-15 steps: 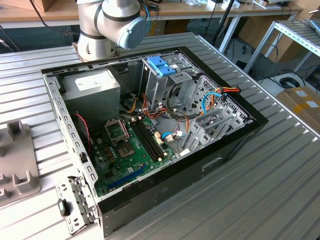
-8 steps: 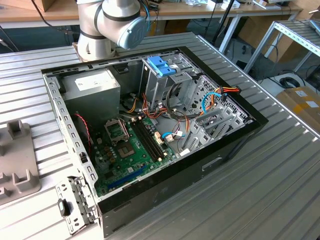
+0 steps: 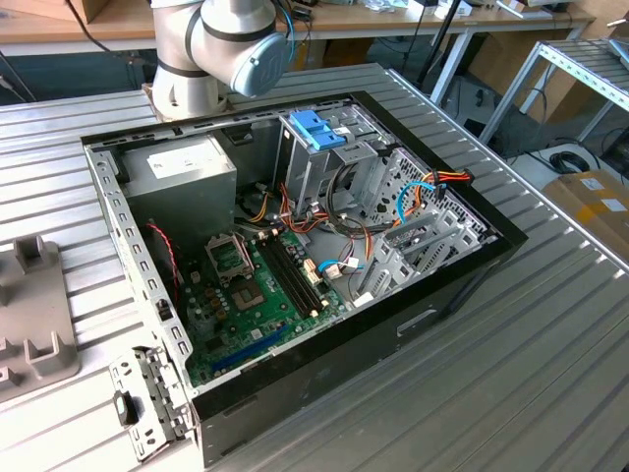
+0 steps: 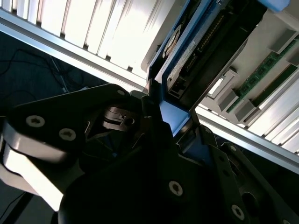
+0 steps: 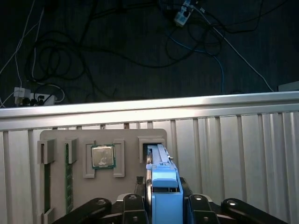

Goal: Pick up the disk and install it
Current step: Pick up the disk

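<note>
The disk [image 5: 161, 163] is seen edge-on in the first wrist view, its blue plastic carrier nearest the camera. Its far end stands at a slot of a grey holder tray [image 5: 131, 135]; whether it still sits in the slot I cannot tell. My gripper [image 5: 164, 198] is shut on the disk, with a black finger pressed to each side of the carrier. In the second wrist view the disk [image 4: 205, 42] shows its dark body and connector side, and the gripper [image 4: 172, 115] clamps the carrier's blue end.
The holder tray also carries a processor chip [image 5: 103, 156] and a green memory stick [image 5: 69, 179]. In the exterior view an open computer case [image 3: 138, 265] lies on the ribbed metal table, with a motherboard [image 3: 256, 295], a grey power supply [image 3: 182, 162] and a drive cage topped by a blue bracket [image 3: 316, 128].
</note>
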Tool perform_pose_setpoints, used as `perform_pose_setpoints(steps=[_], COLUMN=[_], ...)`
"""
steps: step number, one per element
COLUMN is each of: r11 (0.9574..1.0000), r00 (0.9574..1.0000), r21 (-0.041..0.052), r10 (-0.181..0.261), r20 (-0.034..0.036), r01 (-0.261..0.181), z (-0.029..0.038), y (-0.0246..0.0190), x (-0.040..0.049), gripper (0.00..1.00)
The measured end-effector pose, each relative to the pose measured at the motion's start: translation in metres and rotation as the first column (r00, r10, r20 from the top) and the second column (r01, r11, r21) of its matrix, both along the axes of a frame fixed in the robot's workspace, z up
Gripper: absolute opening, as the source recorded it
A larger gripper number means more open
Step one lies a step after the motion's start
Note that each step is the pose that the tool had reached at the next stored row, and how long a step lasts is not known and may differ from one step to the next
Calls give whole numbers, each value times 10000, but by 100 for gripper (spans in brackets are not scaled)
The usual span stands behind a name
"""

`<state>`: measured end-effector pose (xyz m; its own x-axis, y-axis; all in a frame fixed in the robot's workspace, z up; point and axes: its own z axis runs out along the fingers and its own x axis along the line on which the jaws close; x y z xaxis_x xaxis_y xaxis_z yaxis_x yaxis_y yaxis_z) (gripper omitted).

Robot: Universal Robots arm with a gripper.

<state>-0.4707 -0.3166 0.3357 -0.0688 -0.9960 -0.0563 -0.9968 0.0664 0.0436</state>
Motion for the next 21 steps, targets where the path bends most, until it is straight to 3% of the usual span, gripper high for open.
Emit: perform_pose_setpoints(steps=[21], r11=[9998], r00=[10000], r21=[183], r10=[1], r20=[-1], r01=[-1], z=[187], y=[0], x=[0], gripper=[37])
